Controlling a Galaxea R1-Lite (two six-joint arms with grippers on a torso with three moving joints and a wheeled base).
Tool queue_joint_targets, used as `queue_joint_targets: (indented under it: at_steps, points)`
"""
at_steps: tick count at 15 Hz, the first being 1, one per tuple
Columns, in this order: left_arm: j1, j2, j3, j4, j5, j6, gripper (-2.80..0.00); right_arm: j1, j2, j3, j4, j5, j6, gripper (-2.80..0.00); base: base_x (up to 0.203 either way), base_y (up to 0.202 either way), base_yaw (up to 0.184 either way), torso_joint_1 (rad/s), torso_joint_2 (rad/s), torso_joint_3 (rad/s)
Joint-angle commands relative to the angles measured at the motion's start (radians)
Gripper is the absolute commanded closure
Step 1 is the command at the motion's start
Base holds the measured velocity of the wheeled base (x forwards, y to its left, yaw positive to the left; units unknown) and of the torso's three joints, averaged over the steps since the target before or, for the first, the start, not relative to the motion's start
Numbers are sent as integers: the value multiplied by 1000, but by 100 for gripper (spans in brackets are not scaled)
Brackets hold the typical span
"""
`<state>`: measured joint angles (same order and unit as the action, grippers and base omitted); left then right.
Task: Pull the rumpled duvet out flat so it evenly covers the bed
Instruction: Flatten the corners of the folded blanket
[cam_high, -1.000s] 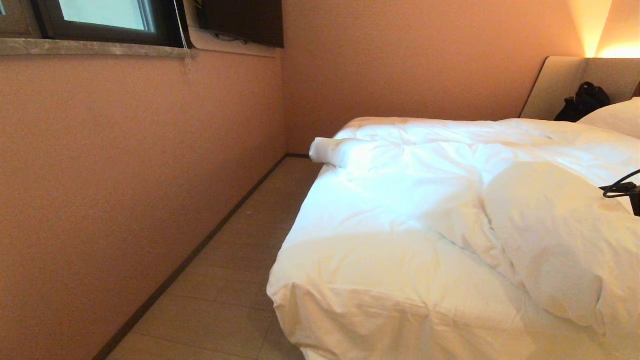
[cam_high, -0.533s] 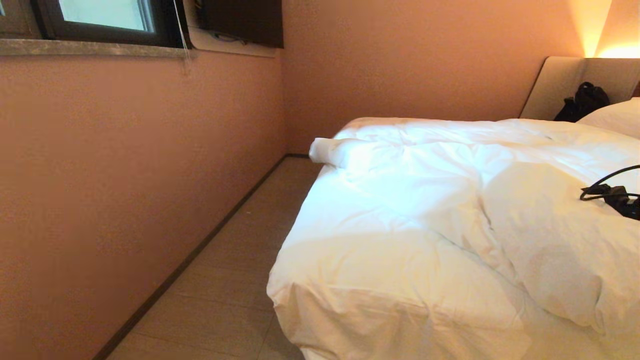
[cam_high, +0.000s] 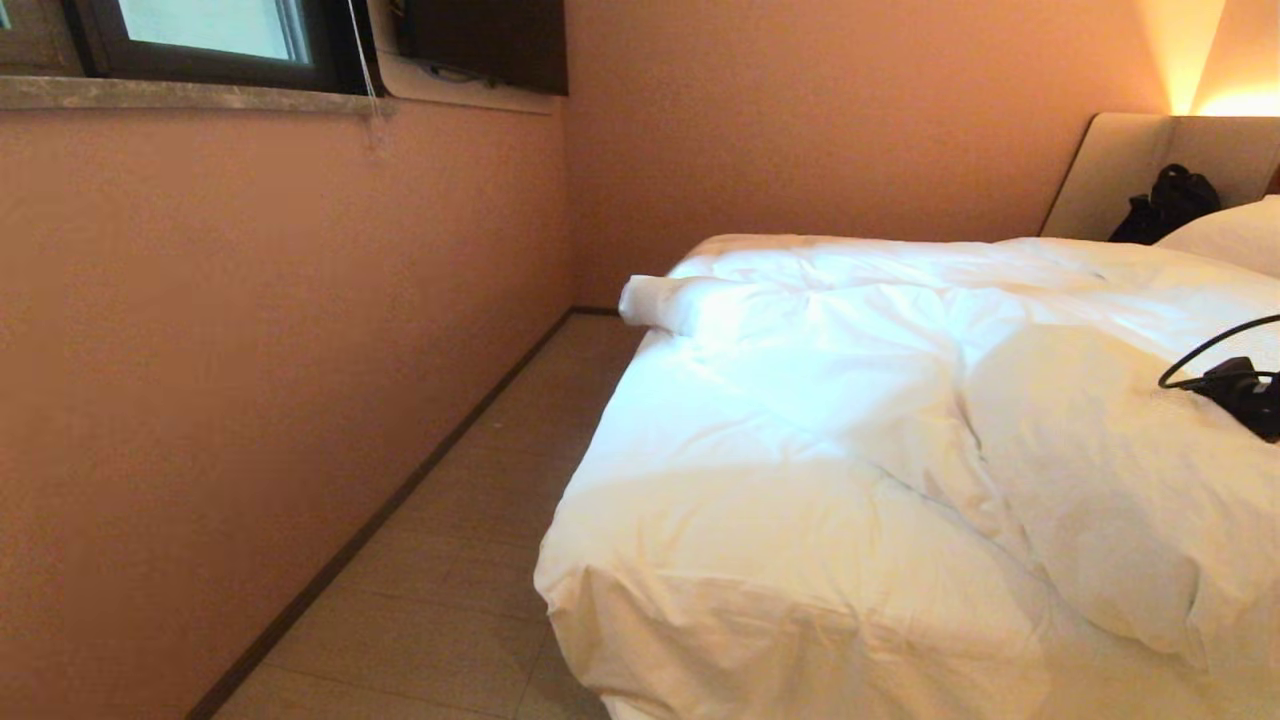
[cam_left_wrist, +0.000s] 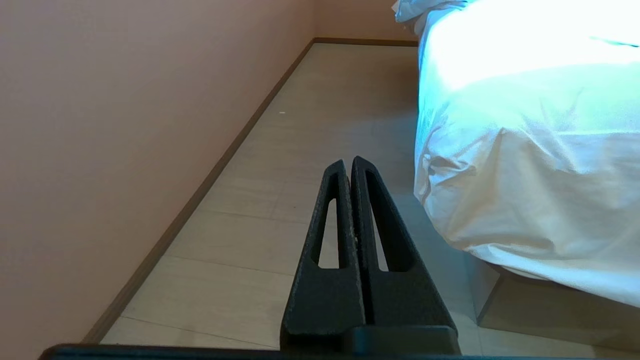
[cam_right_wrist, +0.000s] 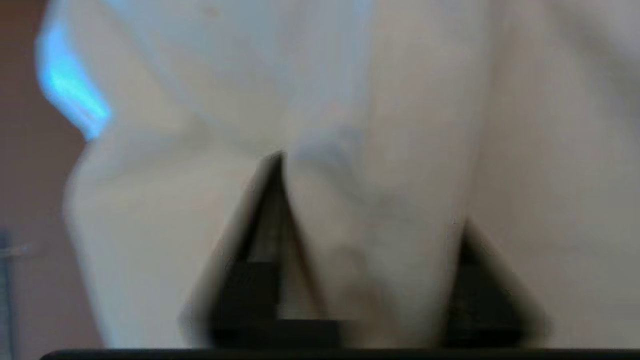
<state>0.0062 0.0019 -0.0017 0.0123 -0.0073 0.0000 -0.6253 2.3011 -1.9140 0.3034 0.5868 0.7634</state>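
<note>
Since a second ago my right arm has come further into the head view from the right edge, its black wrist and looped cable now low over the duvet (cam_high: 900, 420); nothing else in the room has shifted. That duvet lies rumpled across the bed (cam_high: 1130, 170), bunched into a thick ridge running from the middle toward the near right, with a rolled corner poking out at the far left edge by the wall. I judge I am going for that ridge because it is the surplus that must be drawn out before the cover can lie evenly.

From the head view the right tool itself is cut off by the frame edge. Only the right wrist view shows it: the right tool (cam_right_wrist: 370, 235) is pressed into the white cloth, a fold swelling up between its two dark fingers (cam_right_wrist: 265, 220). They stand apart around the fold, but I cannot tell whether they have clamped it yet.

What the left wrist view adds is the near left corner of the bed, where the duvet overhangs the tan base, and the left tool (cam_left_wrist: 348, 167), clenched on nothing, parked over the floor (cam_left_wrist: 300, 130) beside the bed.
</note>
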Motion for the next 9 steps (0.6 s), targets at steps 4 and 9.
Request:
queue_joint_targets:
  at_steps: [4, 9]
  points:
    - [0, 0, 0, 0, 0, 0, 0, -1, -105, 24, 3, 69, 43, 0, 0, 0, 0, 0, 0, 0]
    - [0, 0, 0, 0, 0, 0, 0, 29, -224, 42, 80, 242, 69, 0, 0, 0, 0, 0, 0, 0]
